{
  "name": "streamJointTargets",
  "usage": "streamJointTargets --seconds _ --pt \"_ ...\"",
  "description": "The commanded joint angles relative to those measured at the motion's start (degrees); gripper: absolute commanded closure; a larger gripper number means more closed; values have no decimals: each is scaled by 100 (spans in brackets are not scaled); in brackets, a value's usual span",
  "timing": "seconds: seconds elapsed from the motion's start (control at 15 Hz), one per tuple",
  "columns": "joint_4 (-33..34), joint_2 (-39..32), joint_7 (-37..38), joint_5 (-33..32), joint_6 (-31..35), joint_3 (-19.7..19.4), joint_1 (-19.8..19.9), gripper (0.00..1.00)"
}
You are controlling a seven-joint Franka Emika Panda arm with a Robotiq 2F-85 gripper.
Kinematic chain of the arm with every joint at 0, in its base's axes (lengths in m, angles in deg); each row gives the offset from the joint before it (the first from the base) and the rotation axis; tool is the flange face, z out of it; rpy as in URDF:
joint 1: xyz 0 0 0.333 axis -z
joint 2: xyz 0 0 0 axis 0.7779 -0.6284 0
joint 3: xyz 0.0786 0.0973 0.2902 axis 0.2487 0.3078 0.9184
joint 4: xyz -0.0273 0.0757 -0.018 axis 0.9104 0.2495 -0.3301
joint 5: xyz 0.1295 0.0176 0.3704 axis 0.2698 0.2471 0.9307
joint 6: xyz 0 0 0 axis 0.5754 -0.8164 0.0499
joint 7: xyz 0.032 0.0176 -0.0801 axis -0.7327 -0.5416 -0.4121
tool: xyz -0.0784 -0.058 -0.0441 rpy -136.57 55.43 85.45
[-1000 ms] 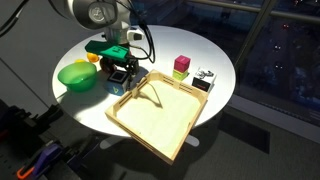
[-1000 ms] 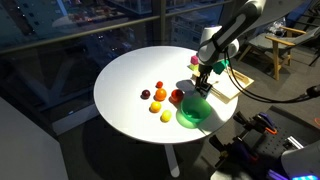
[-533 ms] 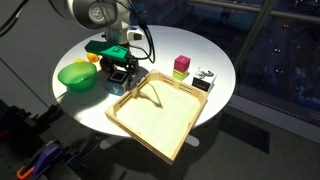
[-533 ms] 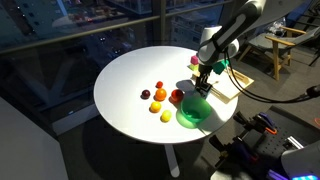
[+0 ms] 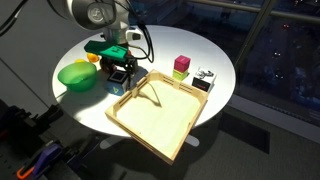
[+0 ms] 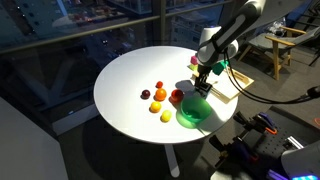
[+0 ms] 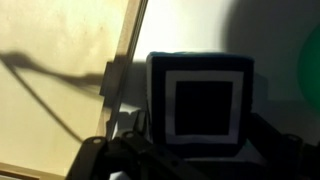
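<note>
Gripper (image 5: 119,76) poised wide over the block (image 7: 203,98), between bowl (image 5: 74,75) and tray (image 5: 130,117). Descend straight, centring the jaws on the block, clear of the tray's rim.

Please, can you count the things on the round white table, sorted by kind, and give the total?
Green bowl: 1
Wooden tray: 1
Small fruits: 6
Black-and-white cube under the open gripper: 1
Pink and green stacked blocks: 2
Small black-and-white object: 1
Total: 12
</note>
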Motion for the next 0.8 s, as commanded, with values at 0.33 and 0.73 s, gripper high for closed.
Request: streamJointTargets --seconds 0.33,0.73 --pt "-893 947 -115 -66 858 284 66 0" --pt "-1394 1499 -236 40 1225 425 90 0"
